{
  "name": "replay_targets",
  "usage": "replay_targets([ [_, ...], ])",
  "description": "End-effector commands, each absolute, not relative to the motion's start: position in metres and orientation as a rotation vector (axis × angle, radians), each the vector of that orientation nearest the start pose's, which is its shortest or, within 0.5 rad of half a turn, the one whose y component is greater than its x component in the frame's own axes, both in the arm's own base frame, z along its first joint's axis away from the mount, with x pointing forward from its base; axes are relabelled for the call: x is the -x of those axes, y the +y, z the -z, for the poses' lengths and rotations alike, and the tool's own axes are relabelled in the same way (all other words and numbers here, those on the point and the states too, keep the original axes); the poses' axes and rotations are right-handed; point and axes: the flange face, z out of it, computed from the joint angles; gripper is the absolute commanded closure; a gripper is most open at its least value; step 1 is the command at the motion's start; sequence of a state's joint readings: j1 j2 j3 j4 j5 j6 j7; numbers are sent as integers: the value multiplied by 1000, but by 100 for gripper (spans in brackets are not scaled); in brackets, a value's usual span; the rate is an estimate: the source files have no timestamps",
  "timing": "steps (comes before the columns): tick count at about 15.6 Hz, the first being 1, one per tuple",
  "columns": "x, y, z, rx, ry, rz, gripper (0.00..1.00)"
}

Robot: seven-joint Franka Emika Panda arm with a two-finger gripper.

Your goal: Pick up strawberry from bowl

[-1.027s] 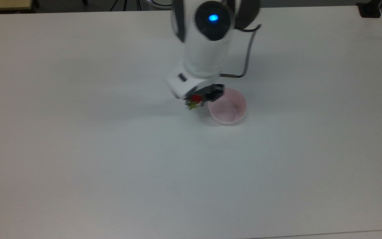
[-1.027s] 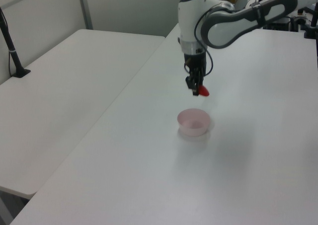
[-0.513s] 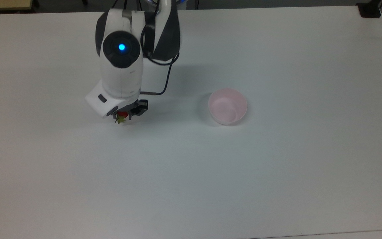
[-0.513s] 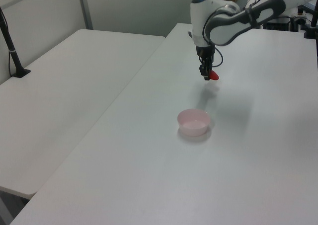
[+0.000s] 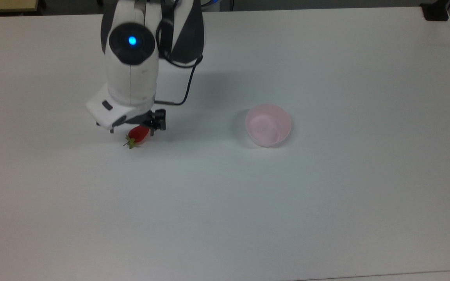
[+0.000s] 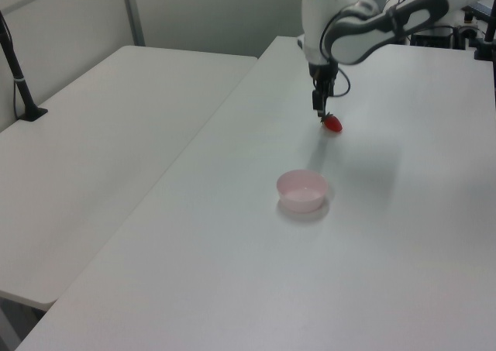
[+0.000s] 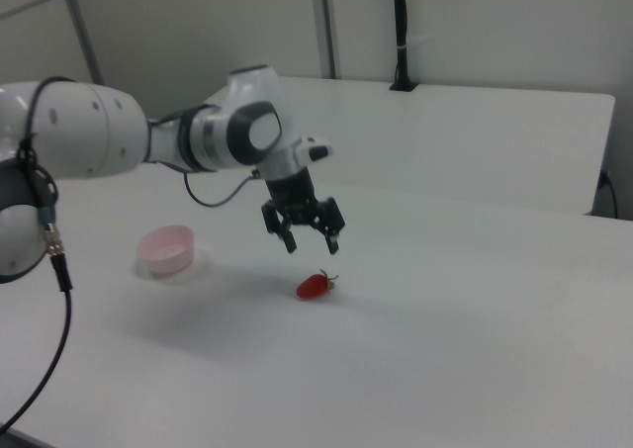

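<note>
The red strawberry (image 5: pixel 138 134) with its green cap lies on its side on the white table, far to the top view's left of the bowl. It also shows as the strawberry (image 7: pixel 314 286) and the strawberry (image 6: pixel 332 123). The pale pink bowl (image 5: pixel 268 124) stands upright and empty, seen too as the bowl (image 6: pixel 302 190) and the bowl (image 7: pixel 165 248). My gripper (image 7: pixel 312 242) hangs just above the strawberry, open, with nothing between its fingers. From above, the gripper (image 5: pixel 135 127) partly overlaps the fruit; in the left view the gripper (image 6: pixel 322 112) points down at it.
The white table (image 5: pixel 225 210) stretches wide around both things. A black cable (image 5: pixel 186 88) loops off the arm's wrist. A second white table (image 6: pixel 101 142) stands beside it, with a black post (image 6: pixel 17 72) clamped on. Another black post (image 7: pixel 400 33) rises behind.
The gripper carried the strawberry from beside the bowl to the top view's left, then opened. The strawberry now lies on the table and the gripper has lifted slightly.
</note>
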State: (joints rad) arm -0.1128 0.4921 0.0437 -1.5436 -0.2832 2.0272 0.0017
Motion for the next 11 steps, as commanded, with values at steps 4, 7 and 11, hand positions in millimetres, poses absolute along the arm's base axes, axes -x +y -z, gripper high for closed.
replay_targets([
  [4, -627, -17, -509, 3264, 3, -57, 0],
  [7, -599, -4, -555, 3231, 104, -54, 0],
  [11, -582, 1, -579, 3224, 173, -49, 0],
])
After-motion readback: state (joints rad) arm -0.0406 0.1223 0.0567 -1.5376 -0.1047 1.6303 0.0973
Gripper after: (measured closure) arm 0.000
